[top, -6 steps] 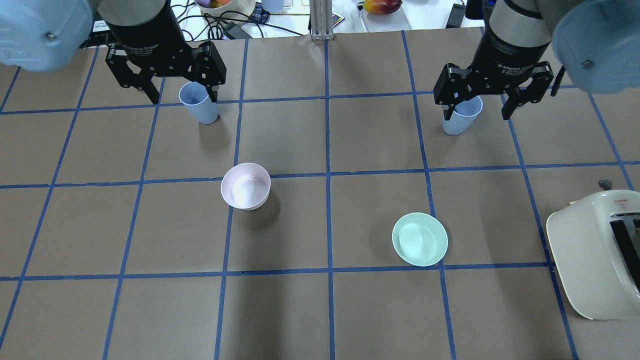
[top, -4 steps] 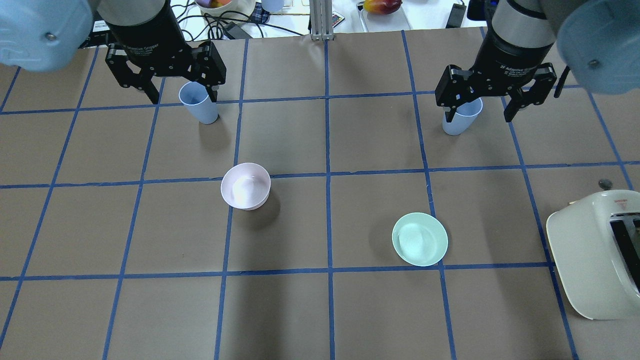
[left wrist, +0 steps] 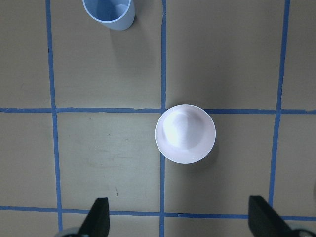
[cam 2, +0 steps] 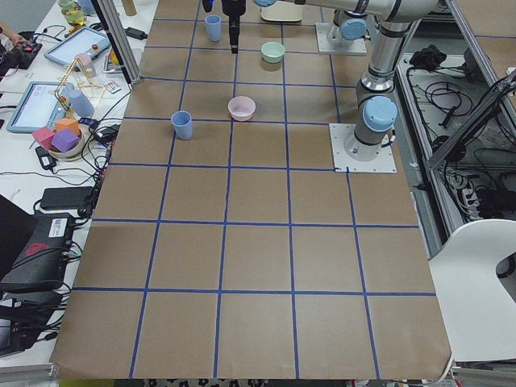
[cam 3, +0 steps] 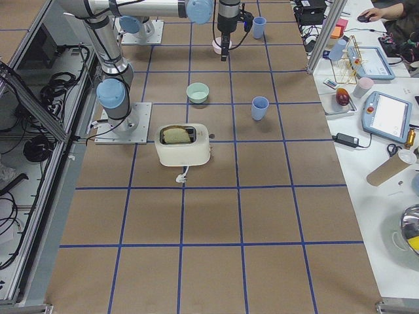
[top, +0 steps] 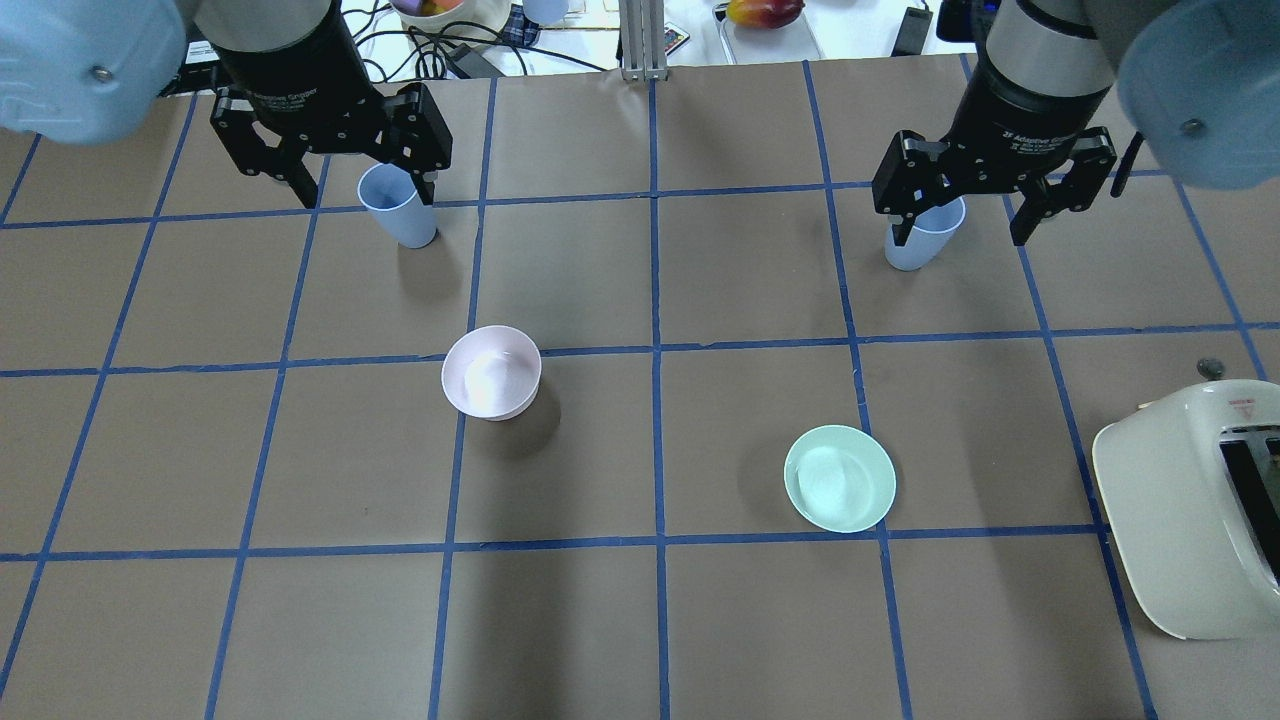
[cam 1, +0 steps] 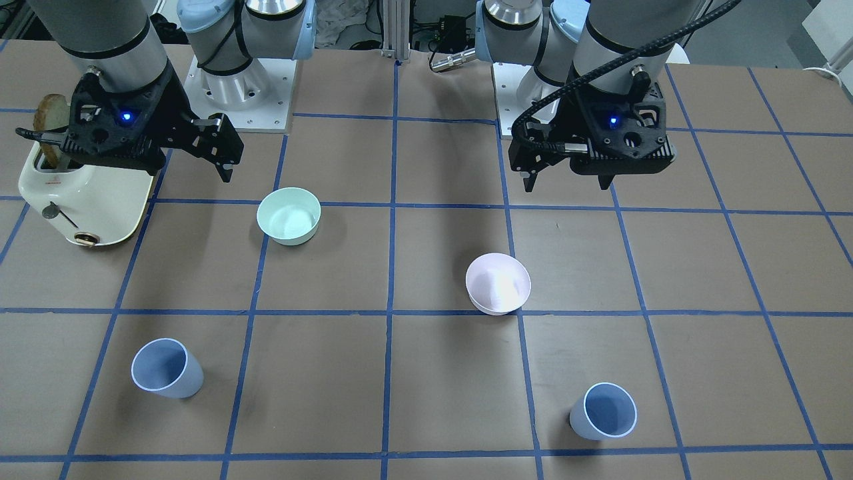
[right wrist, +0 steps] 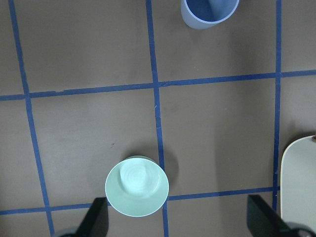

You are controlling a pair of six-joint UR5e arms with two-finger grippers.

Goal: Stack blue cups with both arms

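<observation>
Because nothing is gripped, step: the reach, judged barely begun.
right gripper point(top: 962, 232): jaws spread wide and empty, hanging high over the table point(cam 1: 400, 400); the spread looks enough to take a tapered wall.
left gripper point(cam 1: 570, 180): likewise wide and empty, high up on its own side.
toaster point(cam 1: 93, 193): on the right arm's side, close to the base; no part of the task.
green bowl point(cam 1: 288, 215): roughly between the right gripper and the right cup point(cam 1: 166, 369); the height probably serves to clear it.
pink bowl point(cam 1: 498, 283): farther out, ahead of the left gripper on the way toward the left cup point(cam 1: 603, 411).
right cup: upright, mouth up, alone on the far squares.
left cup: farthest out, upright, well apart from its twin, so each arm has one in its own half.
</observation>
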